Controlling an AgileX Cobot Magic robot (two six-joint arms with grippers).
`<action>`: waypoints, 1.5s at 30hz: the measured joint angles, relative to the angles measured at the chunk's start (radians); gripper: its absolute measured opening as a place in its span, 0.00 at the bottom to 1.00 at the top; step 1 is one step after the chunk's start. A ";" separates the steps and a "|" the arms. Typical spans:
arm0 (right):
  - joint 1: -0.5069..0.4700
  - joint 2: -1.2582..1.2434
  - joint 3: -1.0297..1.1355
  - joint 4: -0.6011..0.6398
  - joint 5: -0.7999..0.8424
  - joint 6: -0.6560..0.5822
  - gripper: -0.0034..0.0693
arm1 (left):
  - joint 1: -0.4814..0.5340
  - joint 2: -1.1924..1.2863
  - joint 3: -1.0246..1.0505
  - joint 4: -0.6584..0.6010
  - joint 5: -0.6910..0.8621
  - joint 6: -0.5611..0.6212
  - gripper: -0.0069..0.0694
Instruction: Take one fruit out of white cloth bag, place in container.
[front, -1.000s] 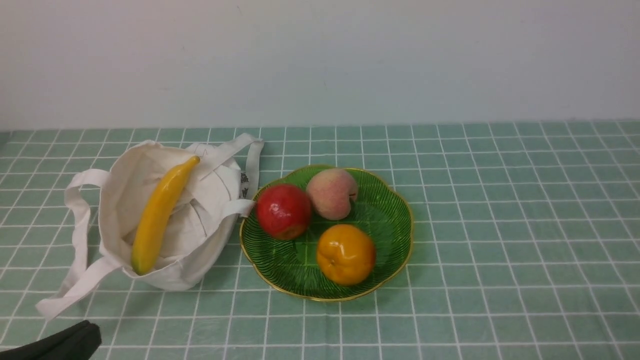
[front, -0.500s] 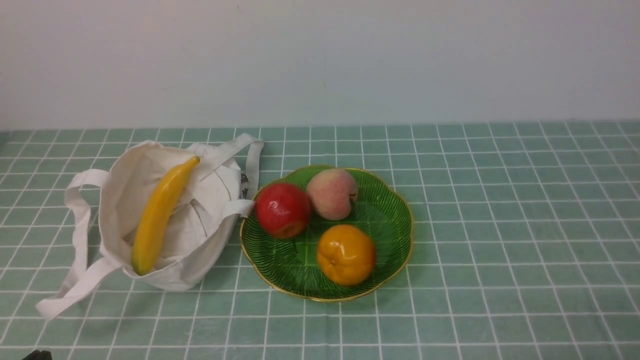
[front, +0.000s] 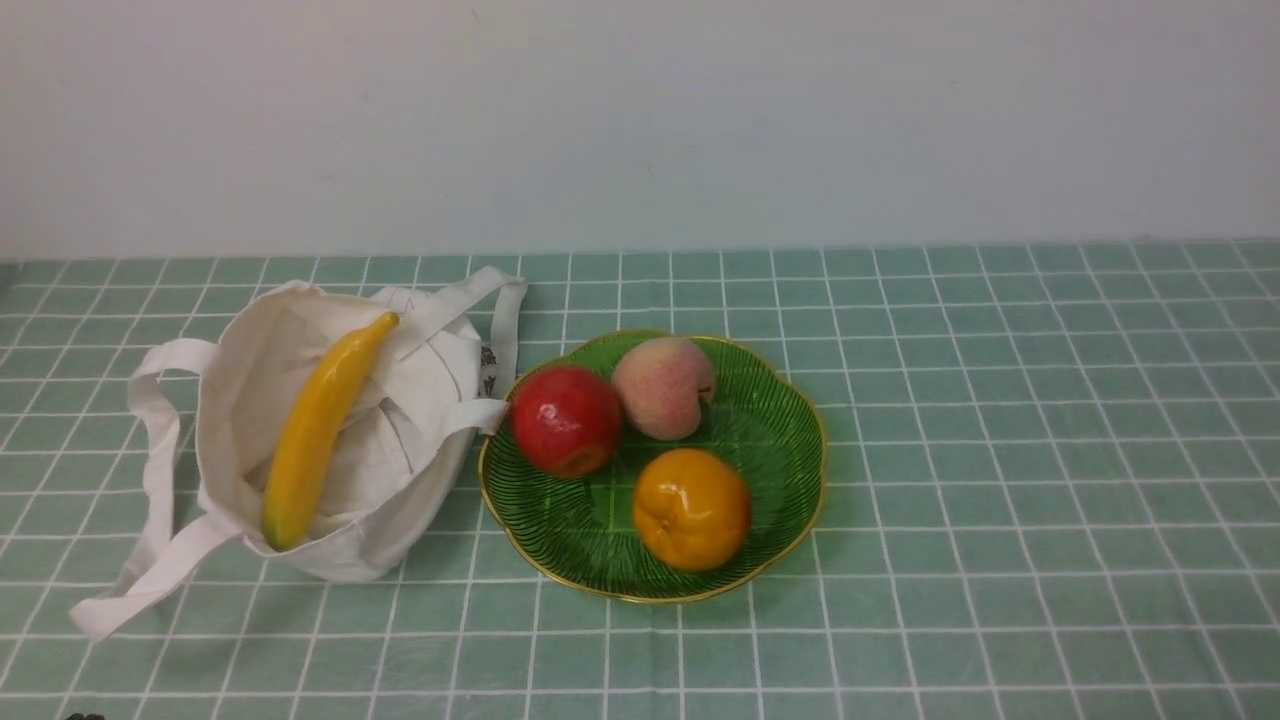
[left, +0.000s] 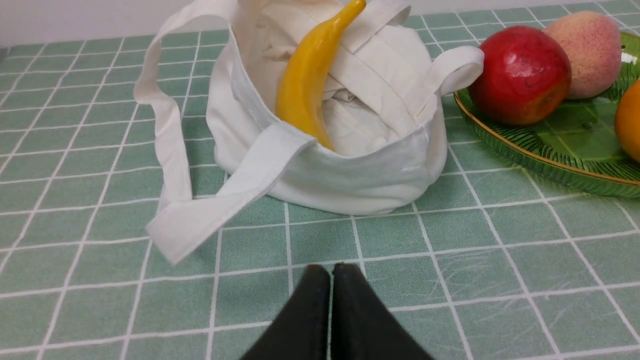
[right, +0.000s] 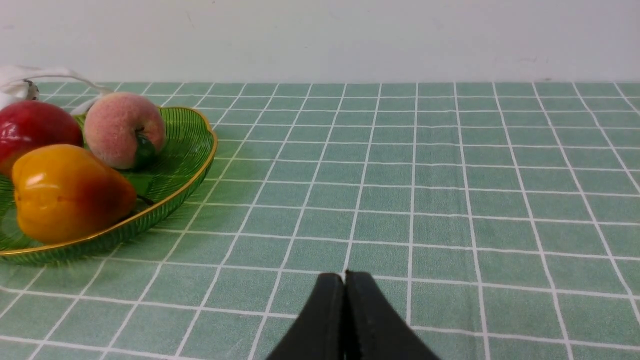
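Note:
The glossy red apple (front: 566, 420) rests on the left edge of the green glass plate (front: 770, 440), with nothing holding it; it also shows as the apple (left: 520, 75) on the plate (left: 550, 165). The white cloth bag (front: 400, 440) lies open left of the plate, and in the left wrist view the bag (left: 350, 170) is ahead of my left gripper (left: 331, 267), which is shut and empty over the tablecloth. My right gripper (right: 344, 275) is shut and empty, well to the right of the plate (right: 170, 195) and the apple (right: 35, 127).
A yellow banana (front: 318, 425) sticks out of the bag. A pink peach (front: 664, 386) and an orange fruit (front: 692, 508) share the plate with the apple. The bag's long straps (front: 150, 570) trail toward the front left. A pale wall backs the green checked tablecloth (front: 1000, 500).
My left arm's dark tip has drawn back out of the bottom-left corner of the front view. The apple has settled slightly on the plate's edge.

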 joint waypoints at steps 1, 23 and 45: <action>0.000 0.000 0.000 0.000 0.000 0.000 0.03 | 0.000 0.000 0.000 0.000 0.000 0.000 0.08; 0.000 0.000 0.000 0.001 0.000 0.000 0.03 | 0.000 0.000 0.000 0.000 0.001 -0.007 0.08; 0.000 0.000 0.000 0.001 0.000 0.000 0.03 | 0.001 0.000 0.000 0.000 0.003 -0.007 0.08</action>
